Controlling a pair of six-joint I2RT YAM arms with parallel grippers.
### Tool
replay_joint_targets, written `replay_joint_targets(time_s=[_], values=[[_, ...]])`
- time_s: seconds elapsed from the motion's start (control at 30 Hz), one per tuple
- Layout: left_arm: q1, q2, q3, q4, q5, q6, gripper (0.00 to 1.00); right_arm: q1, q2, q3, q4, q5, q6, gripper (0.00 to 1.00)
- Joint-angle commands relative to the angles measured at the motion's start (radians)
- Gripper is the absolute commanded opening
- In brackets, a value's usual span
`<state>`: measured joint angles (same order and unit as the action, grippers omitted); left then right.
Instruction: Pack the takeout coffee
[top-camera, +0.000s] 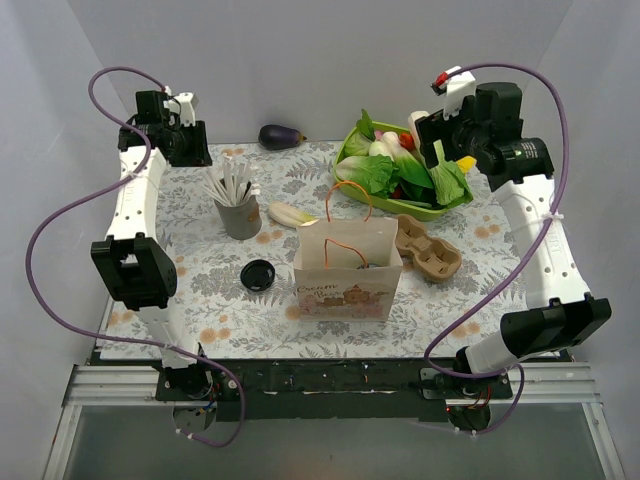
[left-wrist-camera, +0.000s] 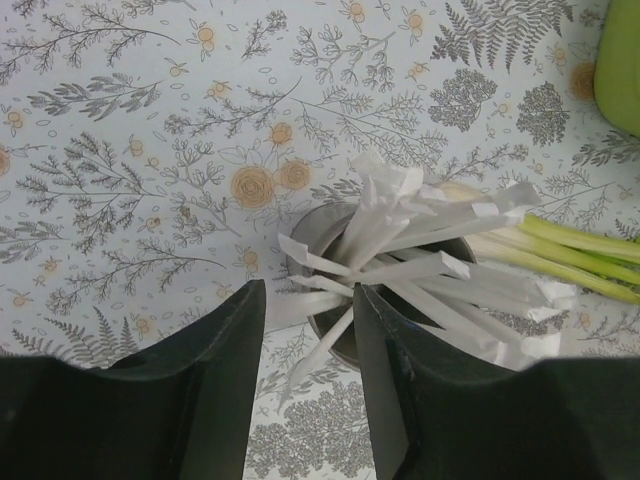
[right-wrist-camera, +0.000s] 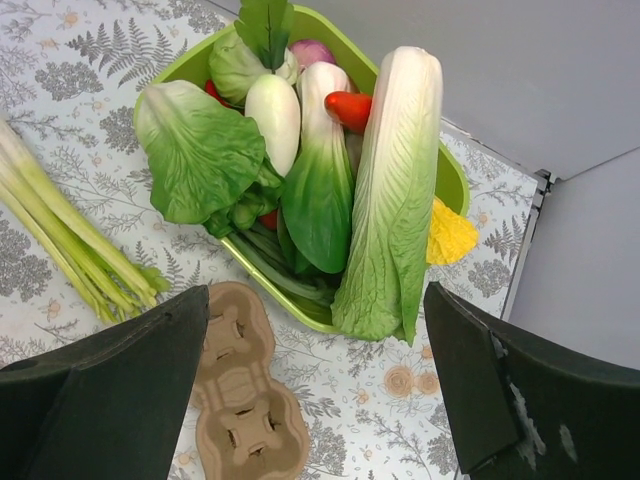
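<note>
The takeout coffee could not be made out in any view. No green cup showed on the open part of the worktop (top-camera: 200, 290). The likeliest place for it seemed to be inside the paper bag (top-camera: 347, 282), but the bag's dark mouth was too shadowed in the top view to tell.

The left pincer (left-wrist-camera: 308, 292) hung above the grey stirrer cup (top-camera: 240, 218), its fingers a narrow gap apart and holding nothing. The right pincer (right-wrist-camera: 315, 292) stood wide and empty over the cardboard carrier (right-wrist-camera: 240, 400) and the near edge of the green vegetable tray (right-wrist-camera: 450, 185).

To do this step well, the cup would first have to be found, probably by looking down into the bag. Neither pincer should close where it hung, since the stirrers and the carrier were not the thing to pack. Any reach into the bag would need to come straight down between the orange handles, so as not to tip the thin paper walls.

The black lid (top-camera: 258, 274) lay flat just left of the bag. Whether the cup needed it could not be judged
</note>
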<state>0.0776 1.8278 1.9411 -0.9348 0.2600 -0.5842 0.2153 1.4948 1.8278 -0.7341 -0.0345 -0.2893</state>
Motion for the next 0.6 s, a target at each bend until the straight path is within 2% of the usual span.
replay_joint_targets(time_s=[0.0,0.1,0.37,0.57], values=[[0.007,0.031,0.09,-0.021,0.01,0.001,0.39,-0.002,-0.01,-0.013,0.032,-0.016,0.013,0.95],[0.008,0.045,0.091,-0.004,0.01,0.004,0.37,-0.005,-0.01,-0.019,0.038,-0.015,0.013,0.95],[0.011,0.082,0.121,-0.01,0.031,0.003,0.25,-0.008,0.013,0.002,0.038,-0.019,0.016,0.95],[0.01,0.105,0.127,-0.007,0.028,-0.006,0.25,-0.007,0.022,0.005,0.035,-0.025,0.018,0.95]])
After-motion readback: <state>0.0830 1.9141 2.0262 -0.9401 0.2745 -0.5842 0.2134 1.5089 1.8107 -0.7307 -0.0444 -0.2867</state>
